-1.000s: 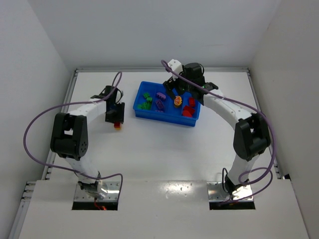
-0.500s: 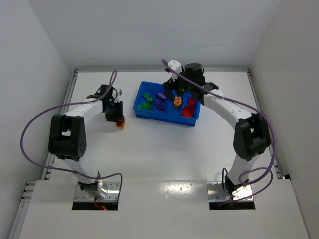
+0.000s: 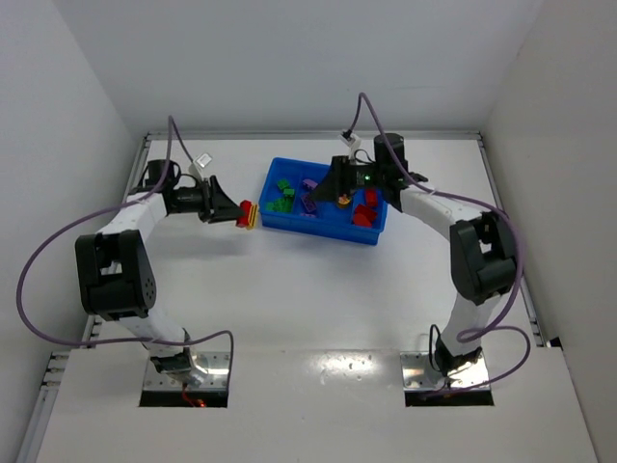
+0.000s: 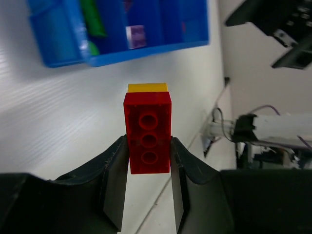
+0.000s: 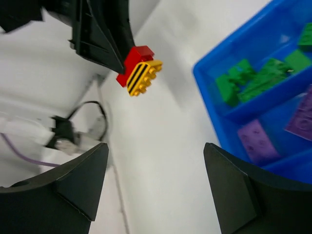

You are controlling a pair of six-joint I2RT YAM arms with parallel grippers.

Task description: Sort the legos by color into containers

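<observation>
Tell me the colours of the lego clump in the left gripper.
Red brick stuck to a yellow one with black stripes, pinched by the left gripper; clearest in the right wrist view.

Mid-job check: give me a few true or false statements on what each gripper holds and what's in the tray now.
1. The left gripper holds a red and yellow clump. True.
2. That clump already sits in the tray. False: it is held in the air, left of the tray.
3. The right gripper holds a purple brick. False: its jaws are open and empty.
4. Green bricks lie in the tray's leftmost compartment. True.
5. The right gripper faces the left one. True.
</observation>
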